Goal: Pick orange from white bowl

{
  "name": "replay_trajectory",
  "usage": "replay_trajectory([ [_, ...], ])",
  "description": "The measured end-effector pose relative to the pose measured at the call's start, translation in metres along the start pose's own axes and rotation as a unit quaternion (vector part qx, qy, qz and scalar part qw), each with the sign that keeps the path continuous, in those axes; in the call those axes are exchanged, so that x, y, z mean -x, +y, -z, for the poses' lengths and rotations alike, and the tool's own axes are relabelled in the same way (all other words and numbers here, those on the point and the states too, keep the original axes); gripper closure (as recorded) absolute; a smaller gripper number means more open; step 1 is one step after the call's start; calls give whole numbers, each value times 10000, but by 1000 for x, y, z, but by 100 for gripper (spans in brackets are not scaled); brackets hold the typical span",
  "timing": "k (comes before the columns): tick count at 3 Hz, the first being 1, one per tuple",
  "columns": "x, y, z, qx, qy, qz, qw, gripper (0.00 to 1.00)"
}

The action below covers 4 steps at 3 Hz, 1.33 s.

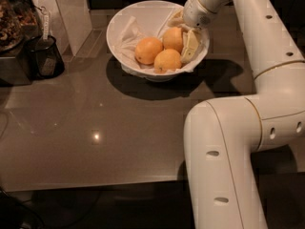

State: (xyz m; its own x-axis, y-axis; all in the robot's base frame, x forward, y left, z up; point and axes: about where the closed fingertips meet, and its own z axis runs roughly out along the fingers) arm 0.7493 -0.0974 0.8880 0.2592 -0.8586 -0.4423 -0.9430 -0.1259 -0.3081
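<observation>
The white bowl [117, 28] stands at the back middle of the grey table, lined with crumpled white paper. Three oranges lie in it: one at the left [148, 50], one at the front [167, 60], one at the back right [172, 38]. My gripper [184, 36] is down inside the bowl on its right side, right at the back-right orange and touching it. The wrist comes in from above the bowl's far right rim.
A small dark container [46, 56] stands at the left edge with a cluttered tray [9, 30] behind it. A white upright panel [66, 8] stands at the back left. My own arm [224, 166] fills the right foreground. The table's front edge [95, 185] is near.
</observation>
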Motion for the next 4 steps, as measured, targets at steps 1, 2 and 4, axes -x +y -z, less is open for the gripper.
replay_trajectory([
  [1, 0, 1, 1, 0, -52, -58, 10000, 49],
  [2, 0, 1, 2, 2, -54, -58, 10000, 72],
  [4, 5, 7, -5, 166, -219, -130, 9995, 100],
])
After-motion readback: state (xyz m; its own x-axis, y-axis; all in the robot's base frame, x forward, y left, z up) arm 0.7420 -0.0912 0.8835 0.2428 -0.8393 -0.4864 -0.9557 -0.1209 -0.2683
